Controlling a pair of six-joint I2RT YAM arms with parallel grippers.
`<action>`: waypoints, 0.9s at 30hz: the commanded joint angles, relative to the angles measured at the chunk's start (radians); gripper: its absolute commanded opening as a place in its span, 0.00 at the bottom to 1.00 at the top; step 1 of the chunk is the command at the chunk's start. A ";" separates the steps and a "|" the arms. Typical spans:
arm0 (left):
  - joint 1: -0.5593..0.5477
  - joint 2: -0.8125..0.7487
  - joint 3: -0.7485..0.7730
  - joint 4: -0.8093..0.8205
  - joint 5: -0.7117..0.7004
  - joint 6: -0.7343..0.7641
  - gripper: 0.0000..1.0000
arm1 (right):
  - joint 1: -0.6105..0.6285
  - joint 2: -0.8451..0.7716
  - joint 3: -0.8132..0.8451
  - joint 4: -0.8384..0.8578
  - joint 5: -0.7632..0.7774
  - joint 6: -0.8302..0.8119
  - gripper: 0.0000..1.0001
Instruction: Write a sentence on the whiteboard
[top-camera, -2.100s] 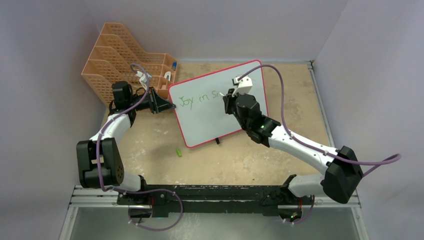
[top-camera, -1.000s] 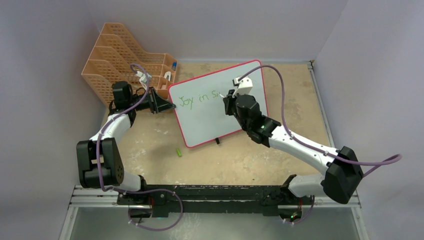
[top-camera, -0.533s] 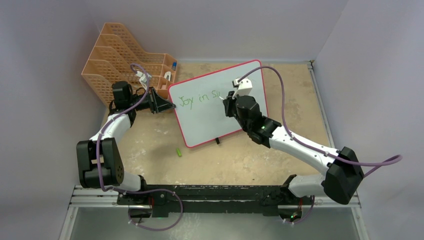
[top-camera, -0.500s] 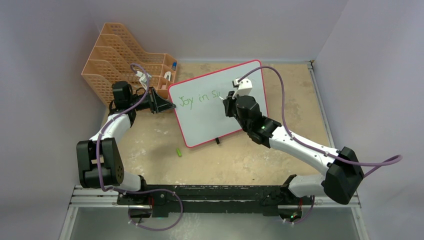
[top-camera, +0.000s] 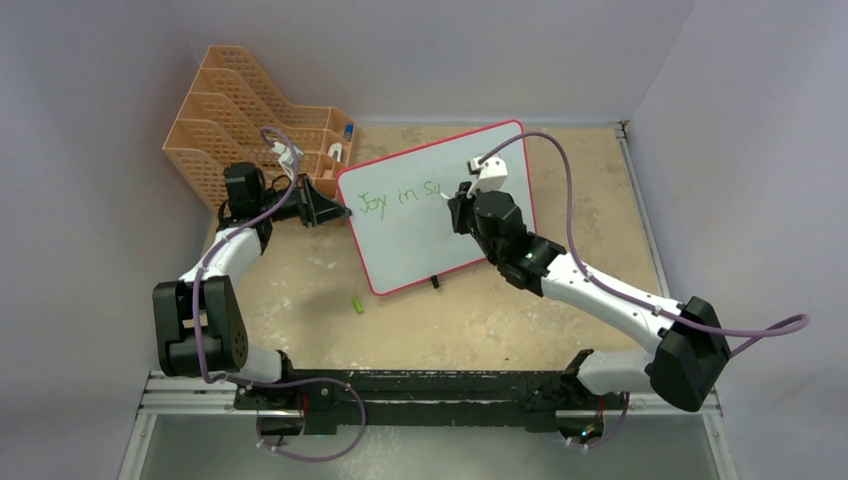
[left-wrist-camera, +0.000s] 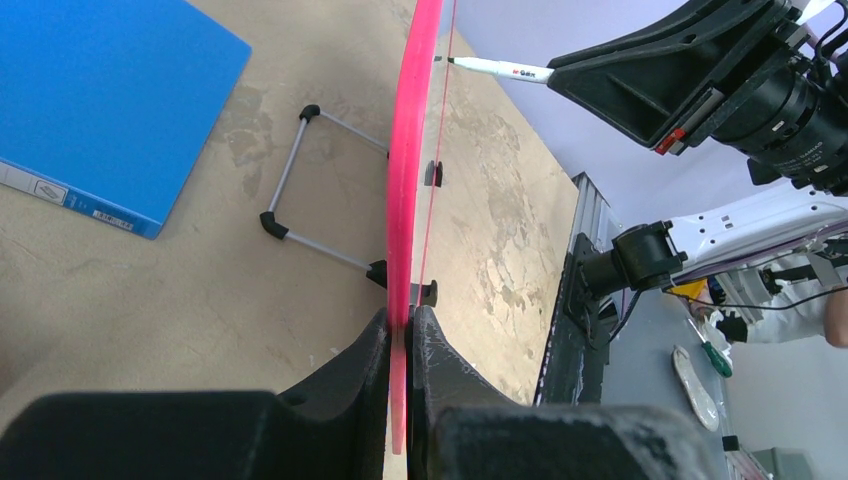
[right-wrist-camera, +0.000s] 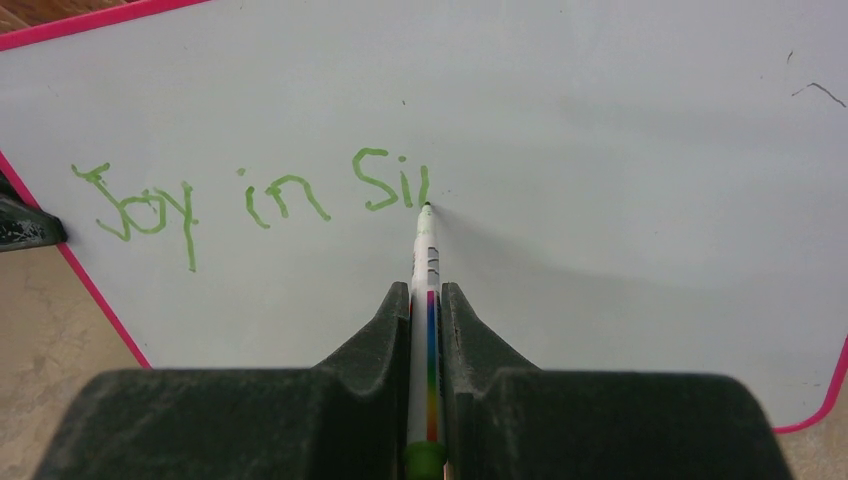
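Note:
The whiteboard (top-camera: 410, 240), white with a pink-red frame, stands tilted on the table. Green handwriting on it, the sentence (right-wrist-camera: 250, 195), reads "Joy in Si" plus one more upright stroke. My left gripper (left-wrist-camera: 402, 325) is shut on the whiteboard's pink left edge (left-wrist-camera: 410, 180) and shows in the top view as the left gripper (top-camera: 335, 210). My right gripper (right-wrist-camera: 427, 292) is shut on a white marker (right-wrist-camera: 426, 255) with a rainbow stripe and green end. The marker's tip touches the board at the lower end of the last stroke. From above, the right gripper (top-camera: 458, 205) hangs over the board's upper middle.
An orange mesh file rack (top-camera: 240, 110) stands behind the left arm. A green marker cap (top-camera: 356, 304) lies on the table in front of the board. A blue folder (left-wrist-camera: 100, 100) lies behind the board, beside its wire stand (left-wrist-camera: 310, 195). Grey walls close in the table.
The writing grew from "Joy in S" to "Joy in Si" with a further stroke. My right gripper shifted slightly right with the marker. The left arm stayed still.

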 joint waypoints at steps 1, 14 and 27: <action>-0.011 -0.026 0.027 0.008 -0.002 0.019 0.00 | -0.006 -0.038 0.020 0.035 0.030 -0.017 0.00; -0.012 -0.026 0.027 0.007 -0.001 0.020 0.00 | -0.006 -0.014 0.043 0.088 0.043 -0.039 0.00; -0.011 -0.026 0.027 0.007 0.000 0.020 0.00 | -0.010 0.019 0.050 0.113 0.053 -0.054 0.00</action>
